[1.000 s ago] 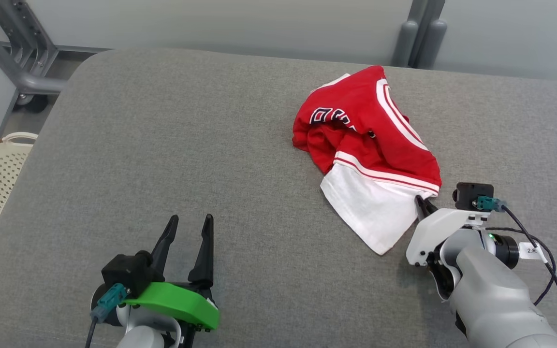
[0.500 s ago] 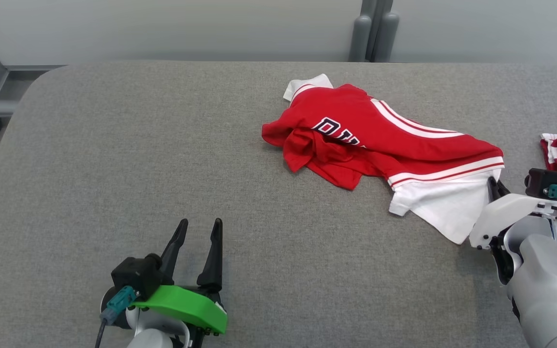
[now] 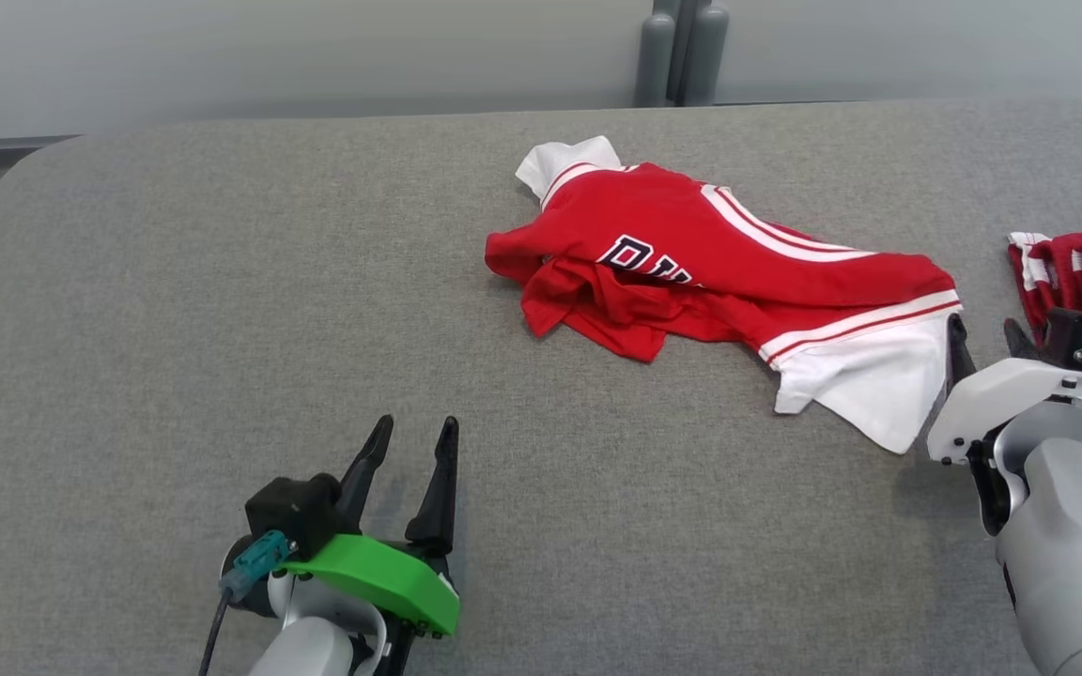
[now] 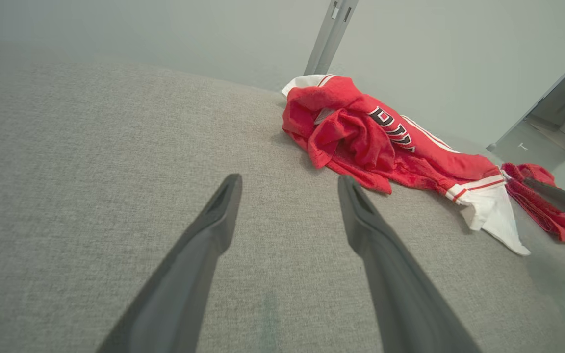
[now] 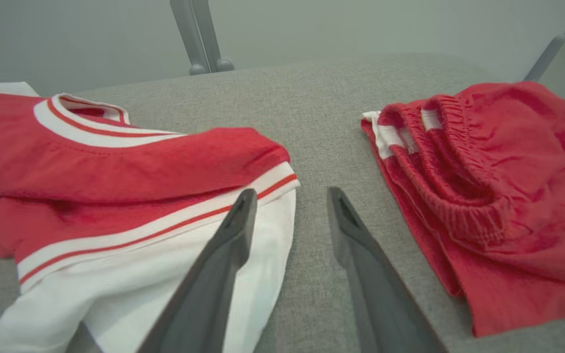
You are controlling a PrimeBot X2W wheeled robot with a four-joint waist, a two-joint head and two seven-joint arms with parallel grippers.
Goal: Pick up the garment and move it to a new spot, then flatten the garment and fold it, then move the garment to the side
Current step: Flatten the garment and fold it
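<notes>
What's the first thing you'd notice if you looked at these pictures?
The bright red and white shirt, crumpled in the middle of the grey table, jumps out first. Next comes the left hand, open near the front edge, with its lime-green cover. A second red garment lies at the far right, beside the open right hand.

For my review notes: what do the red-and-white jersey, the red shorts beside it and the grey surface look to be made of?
Jersey: soft matte knit, perhaps cotton or polyester; it slumps in loose folds.
Shorts: similar matte knit, with a gathered elastic waistband.
Surface: grey woven cloth with a coarse weave, possibly over padding, given its rounded corner.
</notes>
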